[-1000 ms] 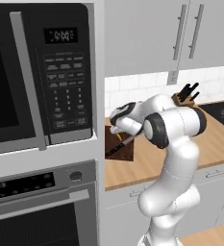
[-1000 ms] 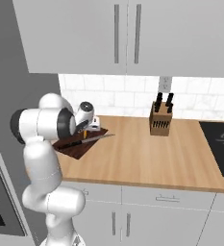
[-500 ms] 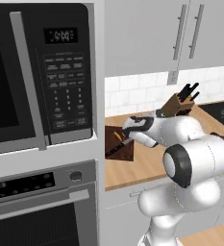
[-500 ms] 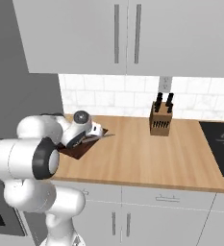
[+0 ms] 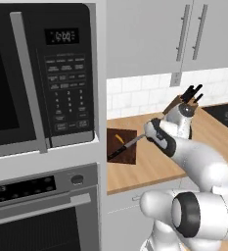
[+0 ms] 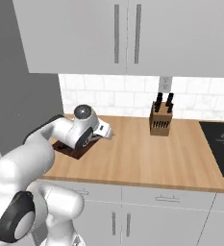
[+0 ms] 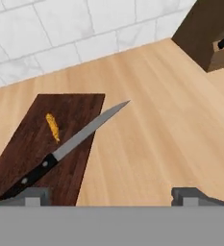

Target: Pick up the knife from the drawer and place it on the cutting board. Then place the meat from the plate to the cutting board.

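Knife lies on the cutting board at the lower left of the hand view, black handle toward the bottom left corner and the silver blade running up and right, its tip reaching past the board's right edge over the wooden surface. A small yellow-orange piece of meat sits on the board just beside the blade, toward the frame's upper left. The pincer stands wide, its two dark tips well apart at the bottom of that view and holding nothing; it hovers near the knife without touching it. In the left base view the knife crosses the board at the middle of the frame, with the arm's hand just to its right. So the first half of the task looks done: knife on board, released. The second half looks done too: meat on board, released, though I cannot make out its plate. A knife block stands right of centre in the right base view.
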